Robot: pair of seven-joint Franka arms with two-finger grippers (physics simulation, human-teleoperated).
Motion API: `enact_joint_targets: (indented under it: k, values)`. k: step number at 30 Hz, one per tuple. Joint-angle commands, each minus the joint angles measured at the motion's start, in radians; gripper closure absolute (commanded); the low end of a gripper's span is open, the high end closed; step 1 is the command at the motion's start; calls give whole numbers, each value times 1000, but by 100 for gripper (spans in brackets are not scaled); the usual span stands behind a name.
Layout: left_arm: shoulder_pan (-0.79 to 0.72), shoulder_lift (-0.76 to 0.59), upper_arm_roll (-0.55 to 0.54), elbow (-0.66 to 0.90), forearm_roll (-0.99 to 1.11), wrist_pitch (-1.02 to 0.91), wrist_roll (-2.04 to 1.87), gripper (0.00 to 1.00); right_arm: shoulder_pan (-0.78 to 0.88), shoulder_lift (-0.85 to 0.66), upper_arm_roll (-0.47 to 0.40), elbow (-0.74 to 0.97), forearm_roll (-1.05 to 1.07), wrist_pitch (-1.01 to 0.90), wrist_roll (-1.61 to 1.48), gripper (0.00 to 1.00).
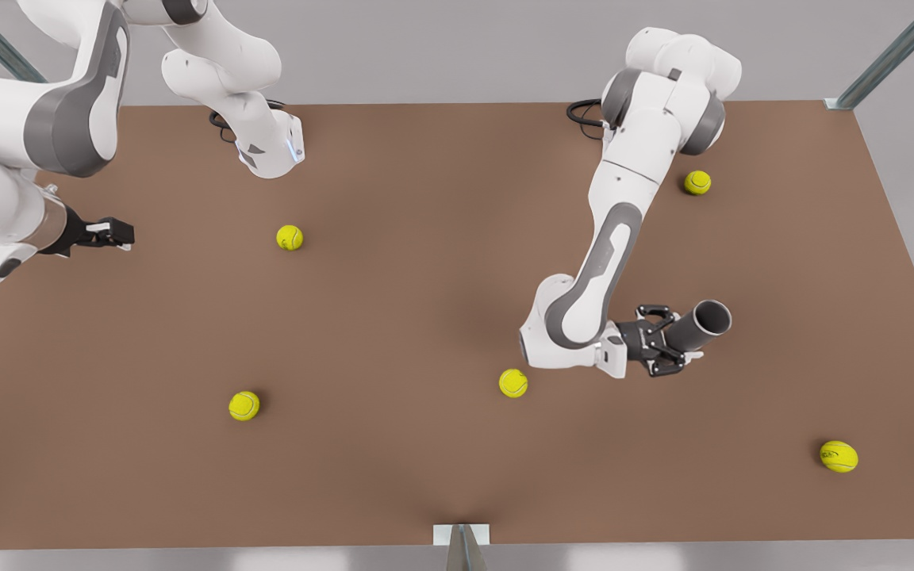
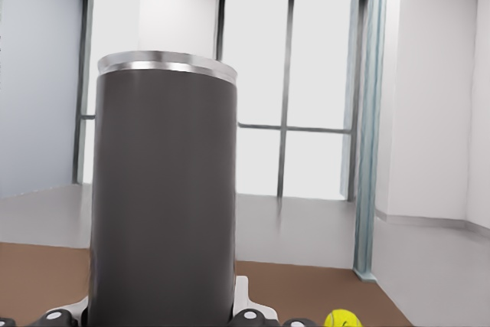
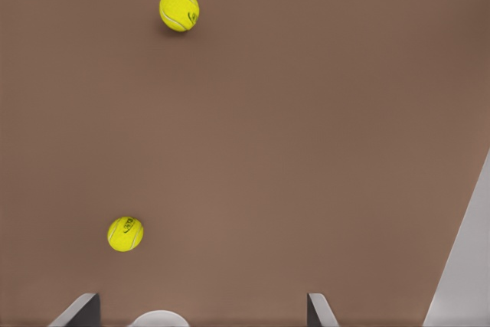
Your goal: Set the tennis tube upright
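The tennis tube [image 1: 703, 323] is a matte grey cylinder with a silvery rim, held off the brown table [image 1: 425, 317] on the front view's right. Its hollow end tilts up toward the camera. My left gripper [image 1: 667, 337] is shut on its lower part. In the left wrist view the tennis tube [image 2: 162, 189] rises between the fingers [image 2: 249, 315], rim at the far end. My right gripper [image 1: 110, 232] waits over the table's edge on the front view's left. From its wrist view the right gripper [image 3: 200, 313] is open, with nothing between its fingertips.
Several yellow tennis balls lie scattered on the table. One ball [image 1: 513, 382] sits just below the left arm's wrist, another [image 1: 839, 456] toward the near right corner, another [image 1: 697, 182] behind the left arm. Two balls [image 3: 179, 9] [image 3: 125, 233] lie ahead of the right gripper.
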Motion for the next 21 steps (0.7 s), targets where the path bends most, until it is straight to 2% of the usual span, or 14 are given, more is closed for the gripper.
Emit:
enact_joint_targets:
  k: [1,15,21]
  values:
    - [0,15,11,0,14,-4,-205,32,0,1,-1,0,0,-2,-4,0]
    - [2,98,16,1,28,-21,-196,32,0,2,-3,0,0,-2,-4,0]
    - [0,98,16,0,28,-55,-49,32,0,2,-3,0,0,-2,-4,0]
